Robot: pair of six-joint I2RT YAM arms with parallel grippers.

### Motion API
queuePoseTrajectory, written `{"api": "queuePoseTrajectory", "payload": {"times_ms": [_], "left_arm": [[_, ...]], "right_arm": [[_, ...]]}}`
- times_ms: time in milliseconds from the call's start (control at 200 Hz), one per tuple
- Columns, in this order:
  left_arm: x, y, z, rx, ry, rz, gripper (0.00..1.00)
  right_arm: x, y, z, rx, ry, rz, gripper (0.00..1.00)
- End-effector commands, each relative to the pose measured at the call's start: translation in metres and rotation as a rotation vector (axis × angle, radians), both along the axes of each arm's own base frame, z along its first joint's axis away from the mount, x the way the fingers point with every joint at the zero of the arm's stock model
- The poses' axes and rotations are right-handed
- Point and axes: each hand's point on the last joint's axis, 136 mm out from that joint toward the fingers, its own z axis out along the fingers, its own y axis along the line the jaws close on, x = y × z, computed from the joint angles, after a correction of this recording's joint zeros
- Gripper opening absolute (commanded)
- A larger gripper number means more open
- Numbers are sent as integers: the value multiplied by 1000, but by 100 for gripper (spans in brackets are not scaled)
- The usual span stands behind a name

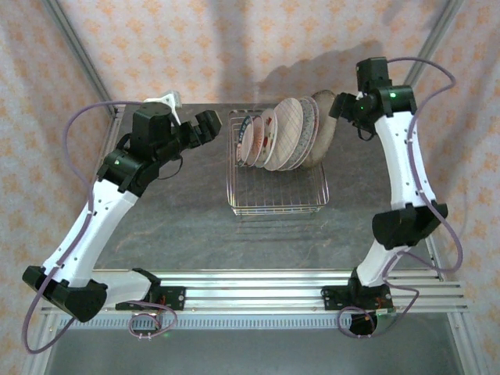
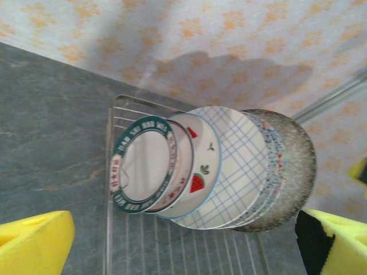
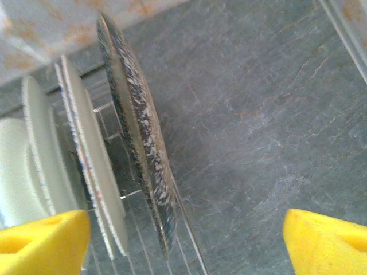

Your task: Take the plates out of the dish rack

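Several plates stand on edge in the dish rack [image 1: 277, 205] at mid table. A dark lettered-rim plate [image 2: 143, 166] is at the left, then a watermelon plate [image 2: 203, 172], a blue plaid plate [image 2: 241, 160] and a speckled plate [image 2: 292, 160] at the right end. My left gripper [image 1: 191, 117] hovers left of the rack, open, facing the plates with nothing between its yellow fingers [image 2: 34, 243]. My right gripper [image 3: 186, 246] is at the rack's far right end, open. The speckled plate's [image 3: 140, 143] rim is still beyond its fingertips [image 3: 327, 243], untouched.
The rack rests on a grey stone-look table [image 1: 180, 226]. Aluminium rails [image 1: 258, 285] run along the near edge by the arm bases. A patterned backdrop closes the far side, and a metal frame post [image 3: 344, 23] rises at the back right.
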Motion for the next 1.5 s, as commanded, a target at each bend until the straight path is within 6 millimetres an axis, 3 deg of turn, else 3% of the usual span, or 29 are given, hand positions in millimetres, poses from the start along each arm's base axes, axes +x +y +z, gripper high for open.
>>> {"api": "queuePoseTrajectory", "payload": {"times_ms": [0,160,305,616,821,1206,1491], "left_arm": [[-9,-20,31,-75,-120,-115,99],[-18,-30,51,-132,-201,-174,99],[-21,-30,53,-137,-208,-177,99],[-23,-32,55,-149,-212,-187,99],[-23,-34,58,-158,-219,-190,99],[-20,-37,59,-164,-219,-195,99],[-19,-36,59,-163,-218,-192,99]], "right_arm": [[8,-1,-7,-32,19,28,82],[25,5,-26,-25,76,46,72],[37,12,-42,-6,104,72,58],[53,21,-61,12,139,124,42],[59,23,-68,16,146,128,30],[69,25,-80,16,158,132,19],[75,23,-69,-32,115,113,0]]}}
